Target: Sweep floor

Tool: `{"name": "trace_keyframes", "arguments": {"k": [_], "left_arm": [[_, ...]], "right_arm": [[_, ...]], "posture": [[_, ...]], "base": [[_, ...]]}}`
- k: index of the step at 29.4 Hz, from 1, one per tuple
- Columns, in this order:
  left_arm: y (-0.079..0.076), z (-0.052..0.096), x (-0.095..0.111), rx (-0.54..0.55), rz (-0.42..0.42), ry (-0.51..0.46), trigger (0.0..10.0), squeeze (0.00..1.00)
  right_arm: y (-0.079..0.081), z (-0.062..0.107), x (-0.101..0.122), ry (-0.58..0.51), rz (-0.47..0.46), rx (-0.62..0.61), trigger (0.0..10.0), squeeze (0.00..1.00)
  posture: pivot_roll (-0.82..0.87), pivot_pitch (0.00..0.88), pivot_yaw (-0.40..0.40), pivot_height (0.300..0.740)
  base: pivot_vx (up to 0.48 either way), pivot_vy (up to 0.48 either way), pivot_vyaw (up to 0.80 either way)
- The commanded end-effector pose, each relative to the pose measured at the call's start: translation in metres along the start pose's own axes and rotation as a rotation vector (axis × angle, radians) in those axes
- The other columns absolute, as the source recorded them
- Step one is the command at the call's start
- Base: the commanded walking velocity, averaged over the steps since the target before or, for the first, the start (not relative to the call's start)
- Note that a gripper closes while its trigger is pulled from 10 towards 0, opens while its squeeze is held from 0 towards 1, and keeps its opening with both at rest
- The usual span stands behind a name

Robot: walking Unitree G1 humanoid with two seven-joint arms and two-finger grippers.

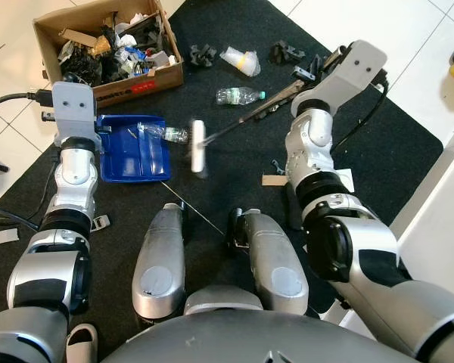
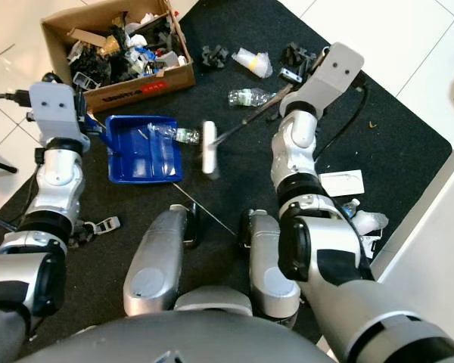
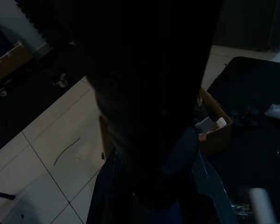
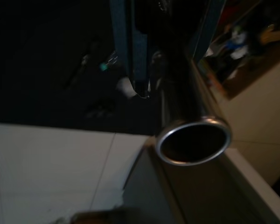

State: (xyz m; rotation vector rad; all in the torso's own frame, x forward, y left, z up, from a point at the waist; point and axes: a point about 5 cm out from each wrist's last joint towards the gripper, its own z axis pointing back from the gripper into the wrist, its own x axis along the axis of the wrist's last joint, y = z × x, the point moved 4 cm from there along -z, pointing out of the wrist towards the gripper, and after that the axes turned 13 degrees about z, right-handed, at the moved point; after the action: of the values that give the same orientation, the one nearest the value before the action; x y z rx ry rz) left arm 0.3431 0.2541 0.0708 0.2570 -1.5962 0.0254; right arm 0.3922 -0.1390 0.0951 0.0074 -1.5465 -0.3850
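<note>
Trash lay all over the black mat (image 1: pixel 234 106) in front of the robot. A clear bottle (image 1: pixel 168 134) sat at the right edge of the blue dustpan (image 1: pixel 134 147), just left of the white brush head (image 1: pixel 199 147). Another bottle (image 1: pixel 237 95) lay farther off, with a plastic cup (image 1: pixel 239 60) and some dark scraps (image 1: pixel 203 54) beyond it. A cardboard box (image 1: pixel 110 47) full of junk stood on the far left.

The step looked like pushing the near bottle into the dustpan. To do it well, the brush should stay low on the mat and move left in one slow push, so the bottle did not roll away. The dustpan should sit flat and not slide.

The right gripper (image 1: pixel 318 69) reached far out and seemed to hold the broom handle (image 1: pixel 250 117), a long thin stick going down to the brush head. I could not tell how its fingers sat around the stick, because the wrist block hid them. The left gripper (image 1: pixel 91 125) was at the left side of the dustpan and seemed to hold it there. I could not tell if its fingers were pinched or spread.
</note>
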Motion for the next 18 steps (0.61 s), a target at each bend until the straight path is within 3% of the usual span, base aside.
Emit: {"name": "trace_keyframes", "arguments": {"k": [1, 7, 10, 12, 15, 16, 17, 18], "left_arm": [[-0.002, 0.015, -0.029, -0.019, -0.045, 0.121, 10.0, 0.0], [-0.004, 0.013, -0.028, -0.021, -0.039, 0.12, 10.0, 0.0], [-0.008, 0.009, -0.021, -0.023, -0.031, 0.092, 10.0, 0.0], [-0.016, -0.002, 0.004, -0.041, 0.018, -0.005, 10.0, 0.0], [-0.02, -0.007, 0.016, -0.051, 0.046, -0.049, 10.0, 0.0], [-0.025, -0.012, 0.031, -0.068, 0.076, -0.1, 10.0, 0.0], [-0.025, -0.012, 0.031, -0.068, 0.076, -0.1, 10.0, 0.0], [-0.03, -0.017, 0.044, -0.082, 0.101, -0.14, 10.0, 0.0]], "right_arm": [[0.026, 0.007, -0.007, 0.038, -0.139, 0.081, 10.0, 0.0], [0.036, 0.007, 0.001, 0.004, -0.161, 0.182, 10.0, 0.0], [0.034, 0.004, 0.018, -0.07, -0.104, 0.252, 10.0, 0.0], [0.022, 0.001, 0.049, -0.197, 0.016, 0.305, 10.0, 0.0], [0.016, -0.001, 0.062, -0.244, 0.058, 0.312, 10.0, 0.0], [0.003, -0.004, 0.077, -0.29, 0.085, 0.294, 10.0, 0.0], [0.003, -0.004, 0.077, -0.29, 0.085, 0.294, 10.0, 0.0], [-0.013, -0.009, 0.09, -0.325, 0.106, 0.256, 10.0, 0.0]], "posture": [[0.19, 0.268, -0.049, 0.74], [0.18, 0.257, -0.054, 0.74], [0.17, 0.249, -0.058, 0.74], [0.17, 0.232, -0.069, 0.74], [0.17, 0.226, -0.073, 0.74], [0.17, 0.212, -0.077, 0.74], [0.17, 0.212, -0.077, 0.74], [0.16, 0.197, -0.08, 0.74]], "base": [[0.0, 0.0, 0.0], [0.0, 0.0, 0.0], [0.0, 0.0, 0.0], [0.0, 0.0, 0.0], [0.0, 0.0, 0.0], [0.0, 0.0, 0.0], [0.0, 0.0, 0.0], [0.0, 0.0, 0.0]]}}
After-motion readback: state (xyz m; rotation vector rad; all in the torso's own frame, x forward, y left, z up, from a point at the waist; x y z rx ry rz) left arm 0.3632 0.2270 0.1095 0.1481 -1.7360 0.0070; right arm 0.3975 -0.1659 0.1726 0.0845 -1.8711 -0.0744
